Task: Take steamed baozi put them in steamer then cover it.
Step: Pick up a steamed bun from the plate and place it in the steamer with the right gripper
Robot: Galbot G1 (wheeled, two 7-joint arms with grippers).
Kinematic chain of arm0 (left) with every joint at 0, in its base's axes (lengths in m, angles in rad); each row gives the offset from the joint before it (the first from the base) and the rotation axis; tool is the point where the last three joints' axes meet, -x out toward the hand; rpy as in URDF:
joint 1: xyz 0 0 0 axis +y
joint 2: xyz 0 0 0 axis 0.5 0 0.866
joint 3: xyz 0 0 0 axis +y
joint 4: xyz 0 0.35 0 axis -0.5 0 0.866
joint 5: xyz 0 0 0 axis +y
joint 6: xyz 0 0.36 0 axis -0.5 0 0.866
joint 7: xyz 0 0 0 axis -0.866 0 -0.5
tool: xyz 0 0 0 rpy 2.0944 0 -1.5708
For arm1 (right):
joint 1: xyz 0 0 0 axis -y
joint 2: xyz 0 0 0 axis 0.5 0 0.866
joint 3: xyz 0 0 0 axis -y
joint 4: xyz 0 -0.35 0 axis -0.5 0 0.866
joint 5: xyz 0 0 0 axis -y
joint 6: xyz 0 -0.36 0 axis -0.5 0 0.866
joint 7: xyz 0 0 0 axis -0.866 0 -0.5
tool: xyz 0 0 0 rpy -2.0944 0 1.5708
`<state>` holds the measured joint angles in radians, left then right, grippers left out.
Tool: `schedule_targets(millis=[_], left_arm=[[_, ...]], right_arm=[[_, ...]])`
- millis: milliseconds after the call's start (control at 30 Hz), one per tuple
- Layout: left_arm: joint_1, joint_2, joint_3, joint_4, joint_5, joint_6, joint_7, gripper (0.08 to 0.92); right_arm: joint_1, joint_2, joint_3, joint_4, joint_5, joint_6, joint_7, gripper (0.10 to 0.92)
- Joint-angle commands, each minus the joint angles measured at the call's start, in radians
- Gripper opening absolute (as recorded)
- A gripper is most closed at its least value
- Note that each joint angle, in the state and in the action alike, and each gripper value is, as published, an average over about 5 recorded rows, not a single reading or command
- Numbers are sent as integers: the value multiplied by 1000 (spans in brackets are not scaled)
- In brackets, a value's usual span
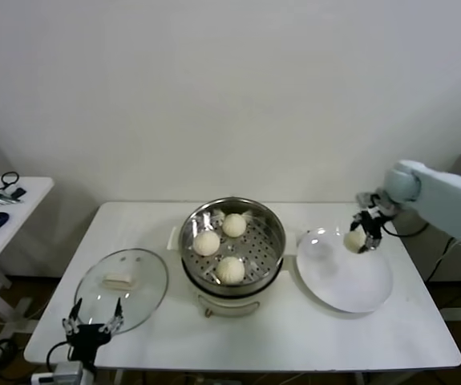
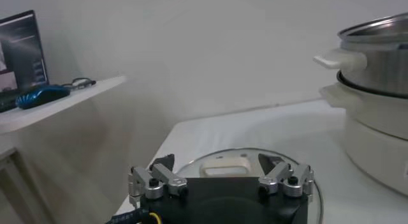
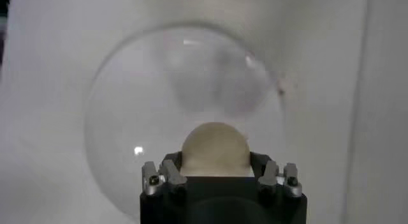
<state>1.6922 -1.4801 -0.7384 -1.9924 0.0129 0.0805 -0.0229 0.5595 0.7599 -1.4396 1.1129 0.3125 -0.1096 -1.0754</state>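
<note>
Head view: the steamer [image 1: 232,247] sits mid-table with three steamed baozi [image 1: 230,269] on its perforated floor; the fourth baozi [image 1: 353,241] is clamped in the right gripper [image 1: 363,238], raised over the white plate [image 1: 350,287] toward the table's right edge, presumably lifted clear of the plate for carrying across to the basket. The cover [image 1: 123,288] lies flat near the front-left corner, likely set aside so the basket is open for loading. The left gripper [image 1: 92,327] waits at the front edge, just beside the cover. Left wrist view: the left gripper [image 2: 220,180] is released, fingers spread, with the cover's cream handle [image 2: 224,166] just beyond it. Right wrist view: the bun [image 3: 215,150] is seated between the right gripper's fingers [image 3: 167,175], the plate [image 3: 127,104] bare below it.
</note>
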Motion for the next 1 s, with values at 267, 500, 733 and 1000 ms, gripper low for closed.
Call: schedule_targets(millis=[267, 500, 733, 1000], left_arm=[[-1, 4, -1, -13, 1, 2, 2, 823], [8, -3, -12, -36, -4, 7, 2, 823], [15, -9, -14, -37, -2, 3, 0, 823], [16, -4, -21, -28, -2, -2, -2, 823]], right_arm=[[388, 229, -118, 401, 381, -179, 73, 696], [247, 351, -87, 327, 331, -208, 124, 696], [124, 396, -93, 235, 248, -208, 140, 696], [51, 392, -95, 196, 189, -207, 150, 696]])
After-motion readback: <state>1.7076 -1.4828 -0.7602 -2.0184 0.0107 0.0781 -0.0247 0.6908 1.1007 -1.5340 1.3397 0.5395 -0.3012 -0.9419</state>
